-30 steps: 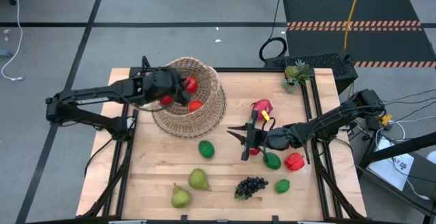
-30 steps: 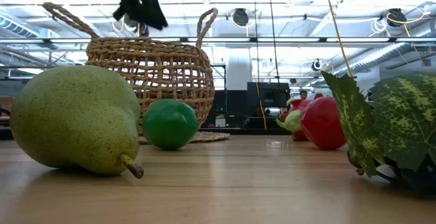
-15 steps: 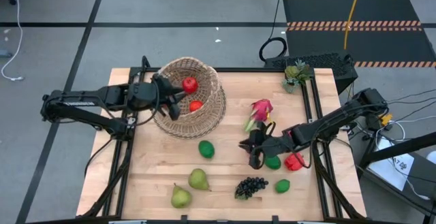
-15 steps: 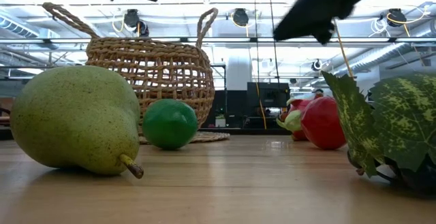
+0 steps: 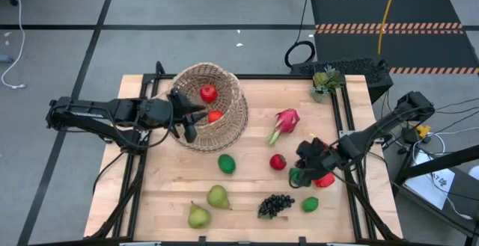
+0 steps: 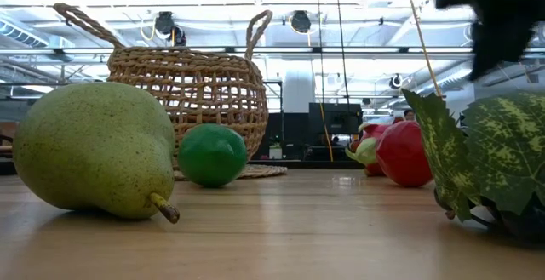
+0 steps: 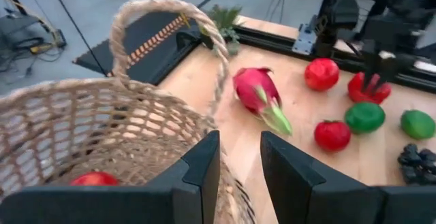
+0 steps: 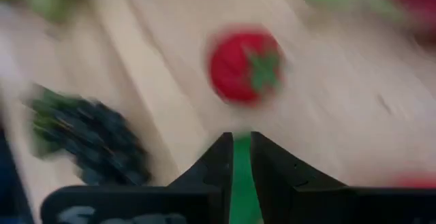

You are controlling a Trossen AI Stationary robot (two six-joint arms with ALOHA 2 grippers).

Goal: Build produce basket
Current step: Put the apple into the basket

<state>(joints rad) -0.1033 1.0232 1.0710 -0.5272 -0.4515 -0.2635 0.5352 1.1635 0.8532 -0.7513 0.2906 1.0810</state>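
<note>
The woven basket (image 5: 213, 111) stands upright at the table's far left, with three red fruits (image 5: 209, 93) inside. My left gripper (image 5: 194, 120) hovers at the basket's left rim (image 7: 170, 125), its fingers a little apart with nothing between them. My right gripper (image 5: 299, 170) points steeply down, shut and empty, just above a green lime (image 5: 298, 178) and a red pepper (image 5: 324, 177). A red tomato (image 8: 244, 64) lies on the table to its left. A dragon fruit (image 5: 284, 121), a second lime (image 5: 227, 164), two pears (image 5: 218, 197), grapes (image 5: 275, 204) and a third lime (image 5: 310, 204) also lie on the wood.
A small potted plant (image 5: 325, 80) stands at the far right corner. Black rails run along the table's left and right sides (image 5: 346, 119). Bare wood lies between the basket and the dragon fruit and along the near left edge (image 5: 150, 201).
My left gripper has risen a little and moved toward the table's near edge and now sits at the rim. My right gripper has swung from beside the tomato toward the table's right edge, rolling and tipping down. No fruit has moved.
</note>
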